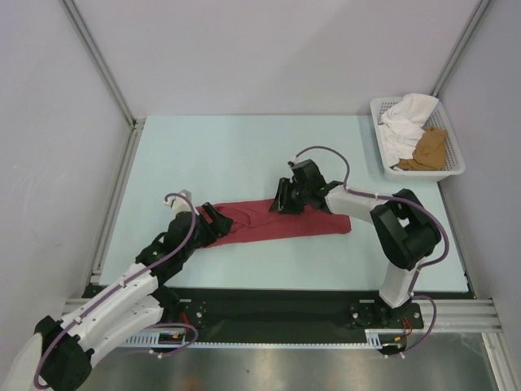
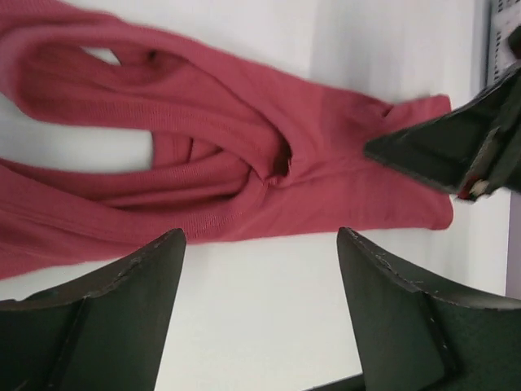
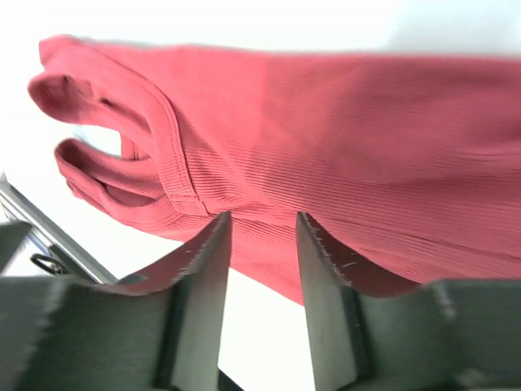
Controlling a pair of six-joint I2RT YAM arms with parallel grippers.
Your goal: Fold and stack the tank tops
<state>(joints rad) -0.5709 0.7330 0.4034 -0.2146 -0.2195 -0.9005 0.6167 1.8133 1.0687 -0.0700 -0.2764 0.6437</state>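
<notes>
The dark red tank top lies on the table as a long, narrow, partly folded strip. Its straps and neck are bunched at its left end. My left gripper is at that left end. It is open wide and empty, above the cloth. My right gripper is over the middle of the strip. It is open, with its tips at the cloth's edge and the ribbed top below. The tan-brown tank top lies crumpled in the basket.
A white mesh basket stands at the far right corner and also holds a white cloth. Grey walls with metal posts enclose the pale table. A black rail runs along the near edge.
</notes>
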